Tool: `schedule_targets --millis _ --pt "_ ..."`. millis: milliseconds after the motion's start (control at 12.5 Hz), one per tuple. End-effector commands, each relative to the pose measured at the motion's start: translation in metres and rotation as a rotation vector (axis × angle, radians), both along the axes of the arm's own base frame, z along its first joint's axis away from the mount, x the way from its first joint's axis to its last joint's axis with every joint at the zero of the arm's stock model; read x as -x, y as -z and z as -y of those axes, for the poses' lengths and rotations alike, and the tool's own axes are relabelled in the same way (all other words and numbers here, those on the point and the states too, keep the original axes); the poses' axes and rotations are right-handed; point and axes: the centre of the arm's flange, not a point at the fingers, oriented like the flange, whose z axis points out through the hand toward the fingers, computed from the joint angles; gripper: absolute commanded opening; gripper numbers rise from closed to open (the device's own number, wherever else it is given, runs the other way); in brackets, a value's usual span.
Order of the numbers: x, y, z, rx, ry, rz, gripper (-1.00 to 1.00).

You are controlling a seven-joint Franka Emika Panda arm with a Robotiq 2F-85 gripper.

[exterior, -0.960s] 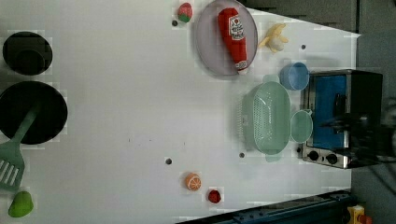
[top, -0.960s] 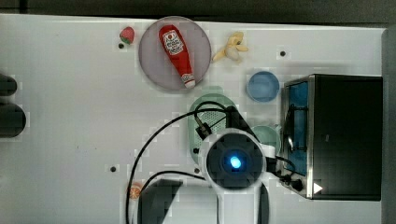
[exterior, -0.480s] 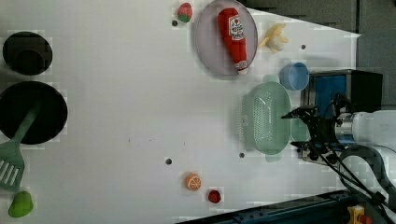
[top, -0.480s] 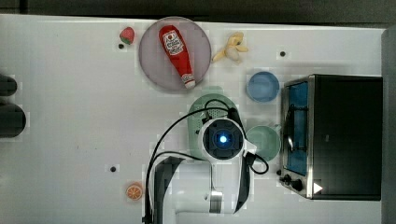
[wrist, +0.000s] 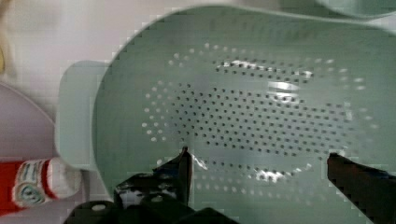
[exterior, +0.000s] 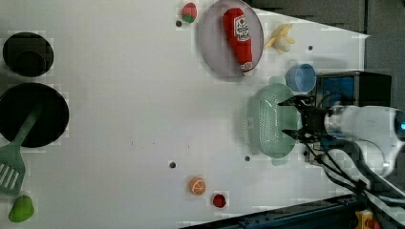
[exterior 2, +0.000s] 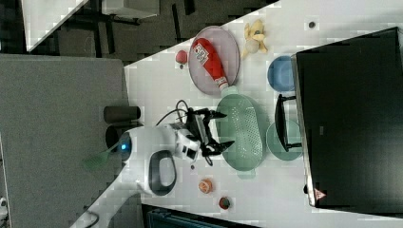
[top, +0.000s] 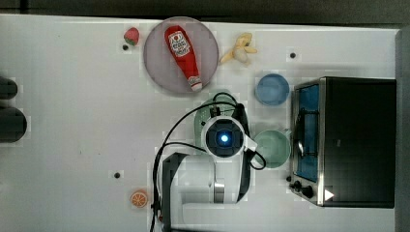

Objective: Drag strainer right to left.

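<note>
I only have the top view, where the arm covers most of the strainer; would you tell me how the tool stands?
Observer: In the left view the tool is open, its fingers spread over the bowl of the strainer.
Operator: Is anything between the fingers?
Observer: No. In the wrist view the perforated floor lies bare between them. They do not touch it.
Operator: Where is a handle?
Observer: One tab handle sits at the end beside the plate with the ketchup bottle.
</note>
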Motion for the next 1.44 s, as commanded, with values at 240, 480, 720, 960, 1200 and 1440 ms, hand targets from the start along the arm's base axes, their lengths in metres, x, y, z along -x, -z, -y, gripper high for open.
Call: schedule_targets --millis 240,480,720,960,1200,1440 --pt "0.022 0.078 -0.029 -0.010 0.142 -0.096 1.00" --pt "0.023 0.092 -0.053 -0.020 0.096 -0.082 1.00" --pt "0.024 0.094 -0.068 -0.021 0.074 -0.086 1.00" --pt "0.026 0.094 -0.095 -0.031 0.119 -0.086 1.00" --pt "0.030 0.093 -0.133 -0.038 0.166 -0.083 1.00" --pt "0.033 0.093 -0.174 -0.043 0.204 -0.079 1.00"
